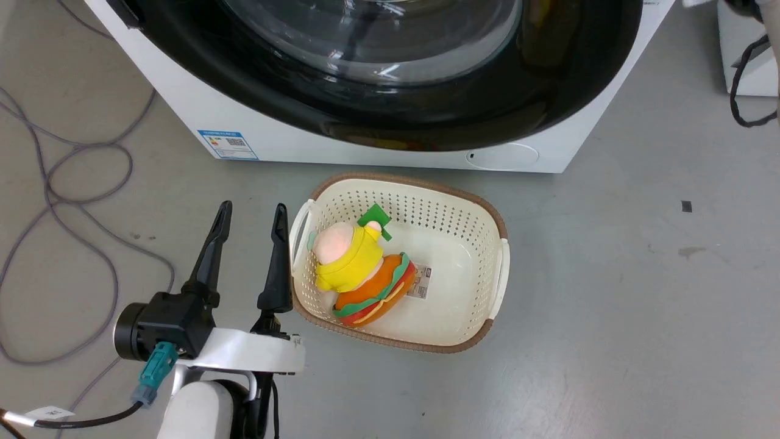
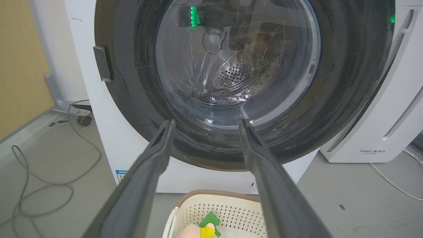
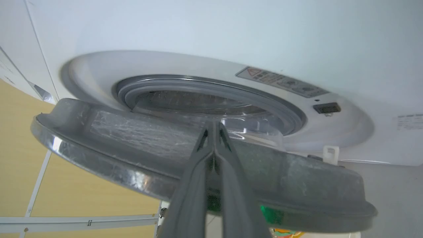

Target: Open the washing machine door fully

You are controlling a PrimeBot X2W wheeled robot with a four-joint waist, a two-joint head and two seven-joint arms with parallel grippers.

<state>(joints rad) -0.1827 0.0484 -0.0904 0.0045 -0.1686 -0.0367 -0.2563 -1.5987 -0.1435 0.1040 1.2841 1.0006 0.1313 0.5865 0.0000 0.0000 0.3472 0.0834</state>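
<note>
The washing machine door (image 1: 426, 122) spans the top of the head view. In the right wrist view it is plainly ajar: its rim runs left to right across mid-frame, with the grey rubber ring (image 3: 198, 82) of the drum mouth behind it. The right claw (image 3: 214, 127) has its fingers pressed together, tips reaching over the rim toward the door's inner face, so the door lies directly ahead of it. I cannot tell whether the tips touch. The left claw (image 1: 253, 207), fingers apart and empty, sits at the lower left of the head view just beside the basket (image 1: 463, 213), well short of the door. The right arm is much the nearer, so I judge the coming swing depends on it. "FEELBIRD" reads on the white appliance (image 2: 371, 151) at the right of the left wrist view. The blue label (image 1: 228, 144) and the warning label (image 3: 281, 82) are too small to read.
</note>
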